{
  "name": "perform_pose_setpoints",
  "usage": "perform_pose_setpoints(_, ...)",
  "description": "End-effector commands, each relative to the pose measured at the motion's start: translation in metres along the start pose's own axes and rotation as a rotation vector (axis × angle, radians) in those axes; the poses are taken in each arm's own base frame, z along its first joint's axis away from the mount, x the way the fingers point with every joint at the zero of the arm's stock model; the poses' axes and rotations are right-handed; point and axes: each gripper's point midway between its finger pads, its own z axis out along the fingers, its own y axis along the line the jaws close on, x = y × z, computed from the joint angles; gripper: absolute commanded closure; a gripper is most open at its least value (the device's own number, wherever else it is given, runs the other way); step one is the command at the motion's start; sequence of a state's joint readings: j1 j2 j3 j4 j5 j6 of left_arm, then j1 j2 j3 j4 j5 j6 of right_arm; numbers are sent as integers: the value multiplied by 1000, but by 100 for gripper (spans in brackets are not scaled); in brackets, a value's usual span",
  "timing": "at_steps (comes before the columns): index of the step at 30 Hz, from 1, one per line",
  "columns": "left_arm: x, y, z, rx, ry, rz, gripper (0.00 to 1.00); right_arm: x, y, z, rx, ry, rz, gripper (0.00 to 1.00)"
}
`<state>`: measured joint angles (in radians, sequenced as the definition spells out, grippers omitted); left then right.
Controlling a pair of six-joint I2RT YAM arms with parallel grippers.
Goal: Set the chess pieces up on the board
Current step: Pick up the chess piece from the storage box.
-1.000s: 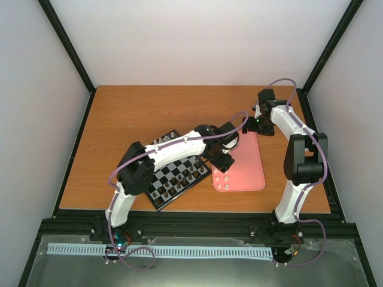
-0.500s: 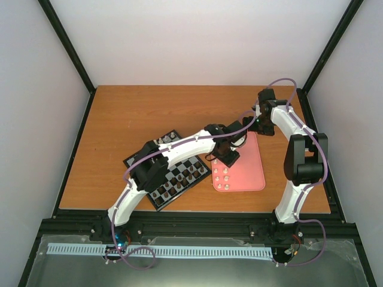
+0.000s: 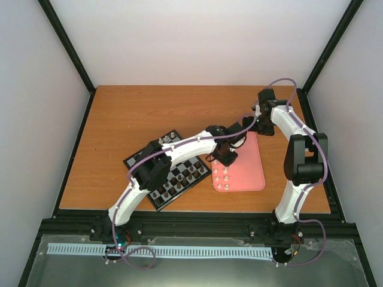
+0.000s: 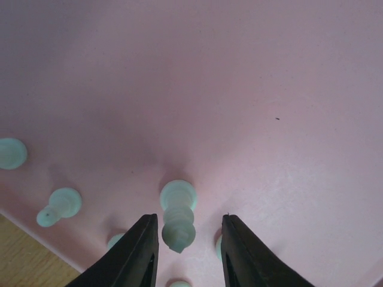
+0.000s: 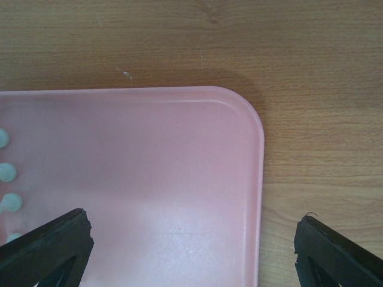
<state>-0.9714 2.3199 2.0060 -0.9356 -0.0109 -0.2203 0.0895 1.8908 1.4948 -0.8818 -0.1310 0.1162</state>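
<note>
The left gripper (image 4: 189,230), its jaws apart and not pinching yet, stands around one white piece (image 4: 178,218) on the pink tray (image 4: 239,89) (other pieces (image 4: 60,203) are near), so it should press gently, centred, then lift straight.

The table (image 3: 131,113) bears the board (image 3: 182,190) and a pink tray (image 3: 251,161).

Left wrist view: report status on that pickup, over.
Left gripper open, straddling one white chess piece on the pink tray, no contact. Right gripper open, over tray corner. Neighbouring pieces close beside both fingers.
</note>
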Motion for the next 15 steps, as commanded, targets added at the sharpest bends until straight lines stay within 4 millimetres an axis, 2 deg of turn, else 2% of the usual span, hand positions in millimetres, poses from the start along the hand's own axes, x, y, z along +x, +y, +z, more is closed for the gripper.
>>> perform_pose_setpoints(1, -11, 7, 3, -9, -30, -17, 71, -3, 2, -3, -2, -12, -17, 8)
perform_pose_setpoints(10, -8, 19, 15, -17, -9, -31, 89, -3, 3, -5, -1, -13, -19, 8)
perform_pose_setpoints(15, -9, 22, 13, -19, -16, -41, 97, -3, 2, -6, 1, -15, -18, 8)
